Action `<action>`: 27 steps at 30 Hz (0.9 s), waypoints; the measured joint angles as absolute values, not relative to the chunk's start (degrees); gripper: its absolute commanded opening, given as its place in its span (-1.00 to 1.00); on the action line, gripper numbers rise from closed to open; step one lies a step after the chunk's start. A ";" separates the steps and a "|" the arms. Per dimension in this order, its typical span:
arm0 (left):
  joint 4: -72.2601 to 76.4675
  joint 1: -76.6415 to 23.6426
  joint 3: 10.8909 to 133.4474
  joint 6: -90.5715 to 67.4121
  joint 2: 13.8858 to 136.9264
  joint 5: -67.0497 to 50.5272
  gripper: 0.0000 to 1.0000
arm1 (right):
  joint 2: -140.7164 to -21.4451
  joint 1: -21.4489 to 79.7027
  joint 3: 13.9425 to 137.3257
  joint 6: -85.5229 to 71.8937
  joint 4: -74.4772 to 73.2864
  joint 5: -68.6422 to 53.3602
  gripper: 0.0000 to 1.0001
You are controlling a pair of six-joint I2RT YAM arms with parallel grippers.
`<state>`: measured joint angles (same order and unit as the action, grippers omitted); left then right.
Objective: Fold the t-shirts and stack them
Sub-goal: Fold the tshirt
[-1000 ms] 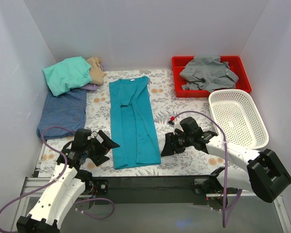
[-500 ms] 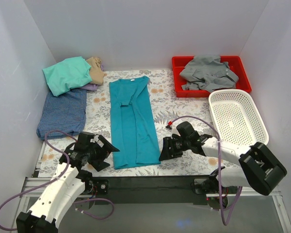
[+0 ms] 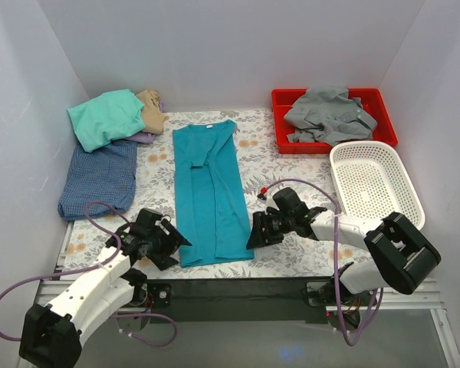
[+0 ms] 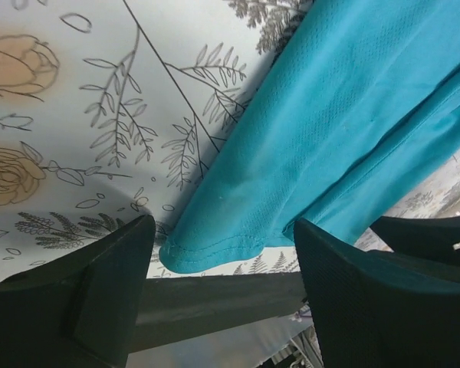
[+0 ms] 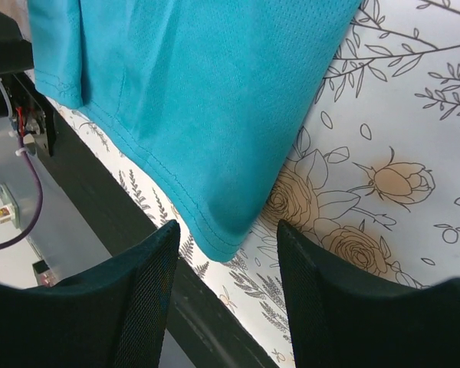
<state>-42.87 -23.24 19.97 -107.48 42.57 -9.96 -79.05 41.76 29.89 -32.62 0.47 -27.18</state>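
Two open pincers point(image 4: 222, 238) point(image 5: 226, 238) astride teal t-shirt point(image 3: 207, 184) hem

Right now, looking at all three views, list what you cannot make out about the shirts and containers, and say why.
- Top view: the tan shirt and the lilac shirt lie mostly under the mint green t-shirt.
- Top view: the grey t-shirt covers most of the red tray.
- Both wrist views: the teal t-shirt is cut off by the frame edges; only hem corners show.
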 measured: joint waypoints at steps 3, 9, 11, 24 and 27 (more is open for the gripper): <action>-41.54 -25.26 19.51 -108.75 42.98 -9.63 0.20 | -79.46 41.76 29.87 -33.28 0.89 -27.31 0.17; -39.92 -27.88 18.41 -110.69 42.92 -9.39 -0.18 | -79.79 42.44 29.45 -35.48 3.29 -27.92 0.06; -39.81 -28.40 18.39 -110.93 42.89 -9.34 -0.28 | -80.36 43.05 29.45 -35.92 3.84 -28.10 -0.04; -39.79 -29.61 18.39 -111.35 41.80 -8.45 -1.00 | -82.89 45.39 29.45 -37.54 5.02 -27.94 -0.97; -40.25 -29.76 19.35 -110.63 42.63 -8.03 -1.00 | -82.61 45.41 29.50 -37.32 4.95 -27.79 -0.97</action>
